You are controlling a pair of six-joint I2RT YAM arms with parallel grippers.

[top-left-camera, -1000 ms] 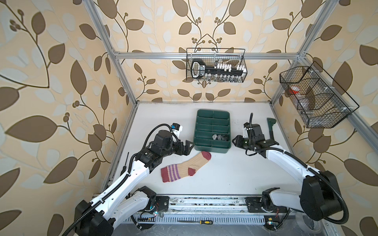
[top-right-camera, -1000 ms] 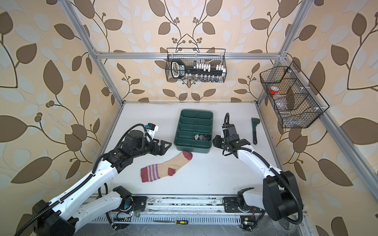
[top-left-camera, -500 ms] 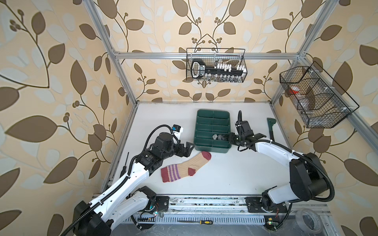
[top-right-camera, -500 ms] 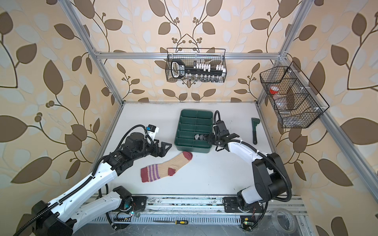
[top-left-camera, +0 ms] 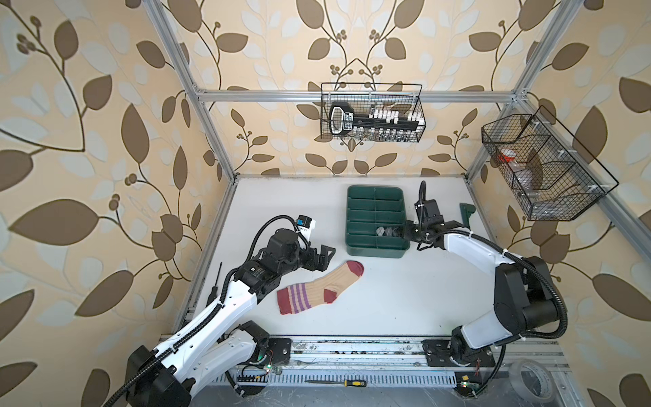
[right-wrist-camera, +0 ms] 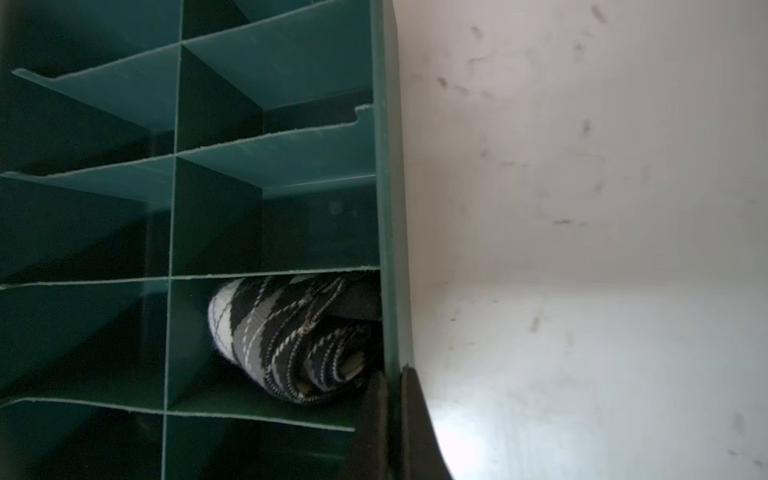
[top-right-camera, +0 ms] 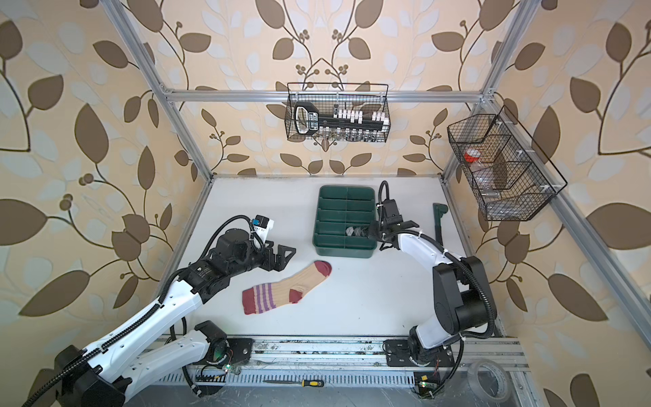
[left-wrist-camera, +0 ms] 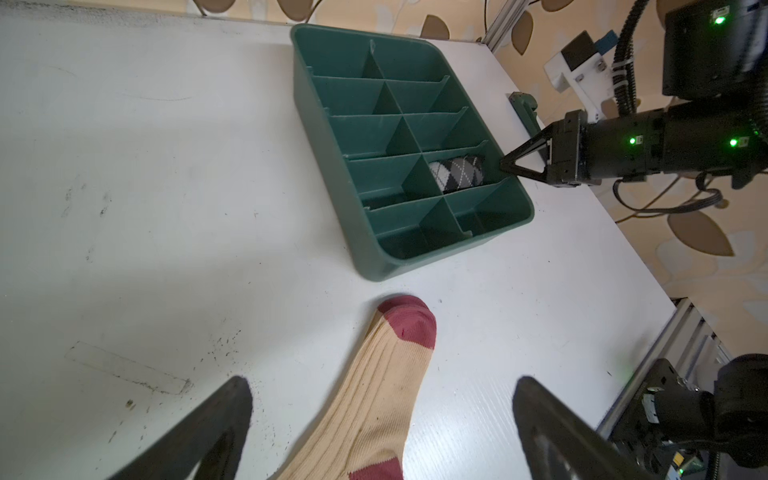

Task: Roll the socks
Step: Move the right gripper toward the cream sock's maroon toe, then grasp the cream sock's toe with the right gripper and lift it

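A beige sock with maroon toe, heel and cuff and purple stripes lies flat on the white table. My left gripper hovers open well above the table. The black argyle sock sits rolled in a right-hand compartment of the green tray. My right gripper is shut on the tray's right wall beside that roll.
A green tool lies by the right frame post. Wire baskets hang on the back and right walls. A screwdriver and a tape roll lie at the front rail.
My right gripper has shut on the tray's right wall and moved toward the back. The left arm has barely shifted and stays open.
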